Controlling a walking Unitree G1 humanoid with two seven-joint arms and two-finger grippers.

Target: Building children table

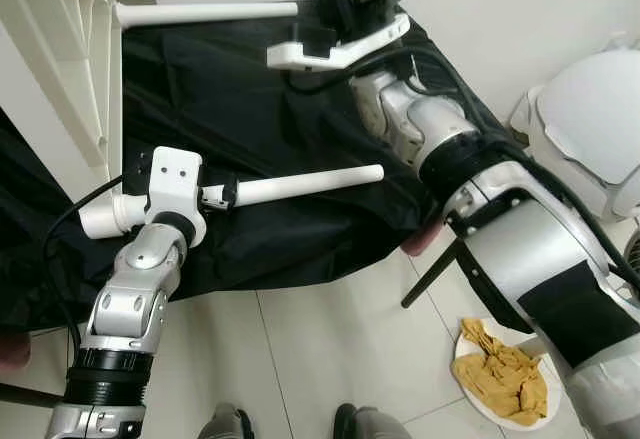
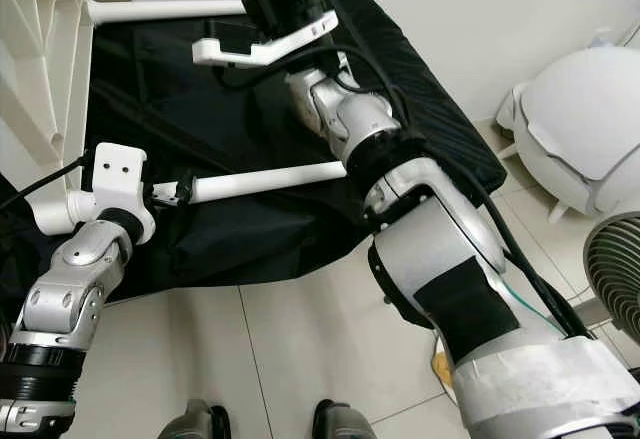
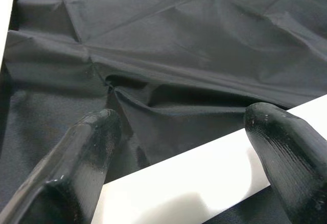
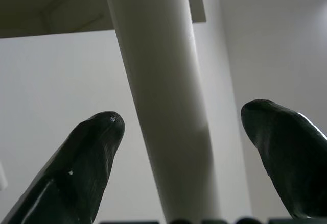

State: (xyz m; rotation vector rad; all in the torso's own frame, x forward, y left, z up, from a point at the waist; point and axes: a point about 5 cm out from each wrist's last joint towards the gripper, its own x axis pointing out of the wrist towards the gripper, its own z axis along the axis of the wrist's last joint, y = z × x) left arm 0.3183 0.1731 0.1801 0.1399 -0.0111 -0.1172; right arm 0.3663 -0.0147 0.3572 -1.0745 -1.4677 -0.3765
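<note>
left gripper [image 3: 179,147] sits open at a fitted leg [image 1: 310,183]; right fingers [image 4: 97,147] sit apart around the 12 o'clock leg [image 1: 210,12]. your loose leg could slip.

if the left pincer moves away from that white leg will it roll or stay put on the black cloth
The leg looks like a smooth, round tube, but it would stay put, as it is fitted to the table's corner. It looks rigid, staying straight though only one end is fitted, so it is likely light.
</note>
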